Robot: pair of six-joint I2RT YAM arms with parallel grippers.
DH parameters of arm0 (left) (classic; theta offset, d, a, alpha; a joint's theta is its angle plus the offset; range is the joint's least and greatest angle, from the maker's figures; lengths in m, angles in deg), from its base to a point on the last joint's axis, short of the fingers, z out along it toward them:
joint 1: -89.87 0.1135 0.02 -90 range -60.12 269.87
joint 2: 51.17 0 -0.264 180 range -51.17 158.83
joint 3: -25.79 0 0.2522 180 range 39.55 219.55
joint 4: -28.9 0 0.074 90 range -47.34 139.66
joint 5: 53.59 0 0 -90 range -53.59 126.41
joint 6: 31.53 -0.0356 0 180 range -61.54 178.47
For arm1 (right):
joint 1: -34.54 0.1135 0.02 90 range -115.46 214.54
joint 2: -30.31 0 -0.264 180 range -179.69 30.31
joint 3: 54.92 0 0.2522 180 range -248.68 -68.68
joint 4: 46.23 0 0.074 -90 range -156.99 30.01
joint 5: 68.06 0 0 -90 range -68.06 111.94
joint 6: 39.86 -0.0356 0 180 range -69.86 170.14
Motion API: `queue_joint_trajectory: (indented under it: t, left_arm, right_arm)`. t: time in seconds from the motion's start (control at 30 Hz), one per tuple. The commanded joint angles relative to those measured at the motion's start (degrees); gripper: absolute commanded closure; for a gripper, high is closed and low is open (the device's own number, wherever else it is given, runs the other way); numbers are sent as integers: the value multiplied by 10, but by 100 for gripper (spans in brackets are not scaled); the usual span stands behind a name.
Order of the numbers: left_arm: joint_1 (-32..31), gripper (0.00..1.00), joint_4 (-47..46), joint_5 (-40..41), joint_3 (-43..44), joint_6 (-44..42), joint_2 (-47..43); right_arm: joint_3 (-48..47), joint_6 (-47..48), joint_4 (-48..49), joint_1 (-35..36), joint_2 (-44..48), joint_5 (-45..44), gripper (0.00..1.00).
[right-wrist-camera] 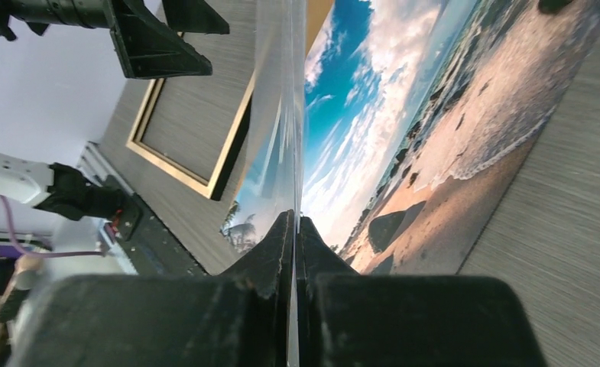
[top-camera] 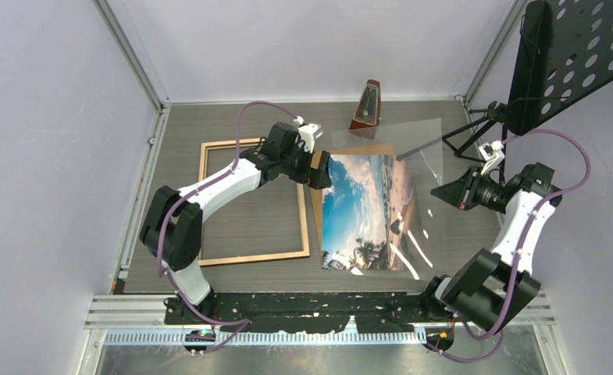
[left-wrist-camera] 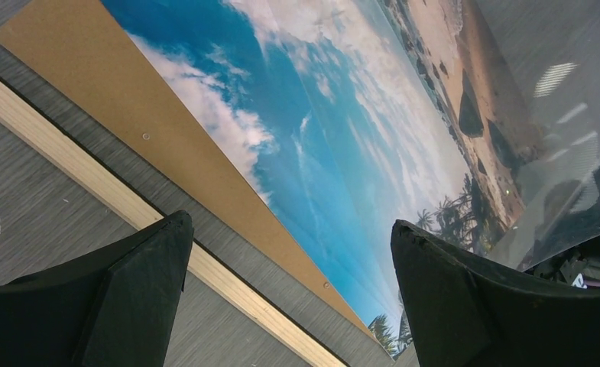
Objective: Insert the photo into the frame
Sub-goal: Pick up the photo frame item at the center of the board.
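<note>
Our right pincer [right-wrist-camera: 295, 223] pinches the clear pane [top-camera: 420, 141] above the photo [top-camera: 364, 212], maybe to uncover it. The photo lies on a brown board [left-wrist-camera: 121, 99] beside the frame [top-camera: 252, 257]. Our left pincer [top-camera: 321, 173] hangs wide open.

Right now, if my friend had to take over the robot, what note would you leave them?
Left gripper: open, holding nothing, at the left edge of the photo.
Right gripper: shut on an edge of the clear pane, which is held tilted up over the photo's right side.
Photo: face up on the brown backing board, to the right of the frame.
Frame: flat on the table, wood side up, with nothing in it.
Done: the pane is lifted.
Left: the photo is not yet in the frame, and neither are the pane or the board.
</note>
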Motion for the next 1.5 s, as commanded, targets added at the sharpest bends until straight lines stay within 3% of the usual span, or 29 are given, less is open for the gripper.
queue_joint_trajectory:
  t: [0.0,0.57,0.9,1.1,1.3,1.47]
  left_arm:
    - [6,1,-5,4,15,-7,-32]
    - [44,1,-4,-42,-45,-47,-133]
    - [50,1,-41,-104,-57,-49,-144]
    - [51,1,-75,-129,-58,-37,-144]
    - [51,1,-72,-114,-43,-39,-144]
    - [52,1,-68,-102,-36,-44,-143]
  right_arm:
    - [2,-89,81,-2,66,-13,94]
    - [-26,-201,129,-1,205,-22,94]
    - [-63,-263,140,6,247,4,94]
    - [-75,-338,196,13,267,11,94]
    - [-106,-371,222,41,264,-17,94]
    - [-128,-397,250,116,248,-82,94]
